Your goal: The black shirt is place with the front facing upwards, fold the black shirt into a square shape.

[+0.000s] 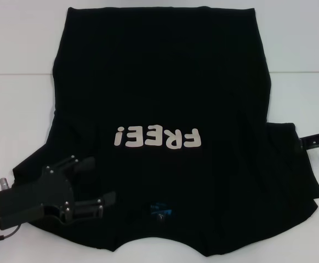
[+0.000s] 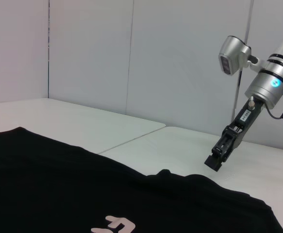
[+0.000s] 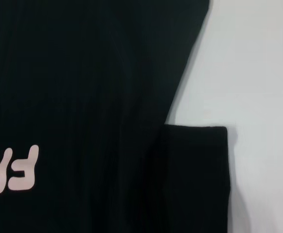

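Observation:
The black shirt (image 1: 159,82) lies flat and front up on the white table (image 1: 17,109), collar nearest me. Its off-white "FREE!" lettering (image 1: 157,138) reads upside down, and a small blue neck label (image 1: 160,209) shows at the collar. My left gripper (image 1: 96,182) hovers open over the shirt's near left shoulder and sleeve, holding nothing. My right gripper (image 1: 315,141) sits at the outer edge of the right sleeve (image 1: 291,164). The left wrist view shows that right gripper (image 2: 214,161) pointing down just beyond the shirt (image 2: 59,184). In the right wrist view are the shirt's body (image 3: 83,73) and sleeve (image 3: 195,179).
White table surface (image 3: 258,73) surrounds the shirt on the far, left and right sides. Pale wall panels (image 2: 132,58) stand behind the table. The shirt's near collar area reaches almost to the head view's bottom edge.

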Robot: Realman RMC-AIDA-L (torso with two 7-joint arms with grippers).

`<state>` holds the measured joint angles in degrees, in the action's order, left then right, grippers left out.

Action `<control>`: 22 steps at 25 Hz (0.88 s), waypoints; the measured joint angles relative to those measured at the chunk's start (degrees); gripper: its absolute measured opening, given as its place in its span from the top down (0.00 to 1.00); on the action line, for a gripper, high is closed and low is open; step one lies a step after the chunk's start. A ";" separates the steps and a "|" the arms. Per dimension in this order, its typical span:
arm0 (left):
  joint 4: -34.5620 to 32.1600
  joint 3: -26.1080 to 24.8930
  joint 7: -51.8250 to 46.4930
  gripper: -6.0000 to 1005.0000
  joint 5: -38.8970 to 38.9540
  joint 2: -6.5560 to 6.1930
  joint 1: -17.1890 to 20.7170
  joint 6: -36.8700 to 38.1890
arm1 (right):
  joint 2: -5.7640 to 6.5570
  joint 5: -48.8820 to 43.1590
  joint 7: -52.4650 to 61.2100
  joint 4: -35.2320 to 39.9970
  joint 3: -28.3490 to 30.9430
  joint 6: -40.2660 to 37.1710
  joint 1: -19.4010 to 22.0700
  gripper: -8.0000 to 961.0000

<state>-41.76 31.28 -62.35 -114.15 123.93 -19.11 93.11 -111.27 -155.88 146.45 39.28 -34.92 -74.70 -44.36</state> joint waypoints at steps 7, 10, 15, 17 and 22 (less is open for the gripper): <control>-0.08 -0.06 0.06 0.06 -0.03 0.00 0.13 0.04 | -0.53 0.07 -0.70 -3.30 0.03 3.93 -0.97 0.06; -0.08 -0.08 0.08 0.06 -0.03 0.00 0.13 0.05 | -0.75 0.04 -0.73 -4.27 -0.01 5.17 -1.23 0.07; -0.08 -0.16 0.10 0.05 -0.03 0.00 0.13 0.06 | -1.04 0.00 -0.73 -4.50 -0.32 5.29 -1.32 0.10; -0.07 -0.17 0.11 0.05 -0.03 0.00 0.13 0.06 | -1.23 -0.01 -0.73 -4.52 -0.84 5.42 -1.38 0.13; -0.07 -0.17 0.12 0.05 -0.03 0.00 0.17 0.06 | -1.54 -0.04 -0.73 -4.55 -1.63 5.79 -1.41 0.21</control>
<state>-41.83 31.11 -62.23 -114.17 123.93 -18.94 93.17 -112.81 -155.91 145.72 34.73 -36.55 -68.92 -45.77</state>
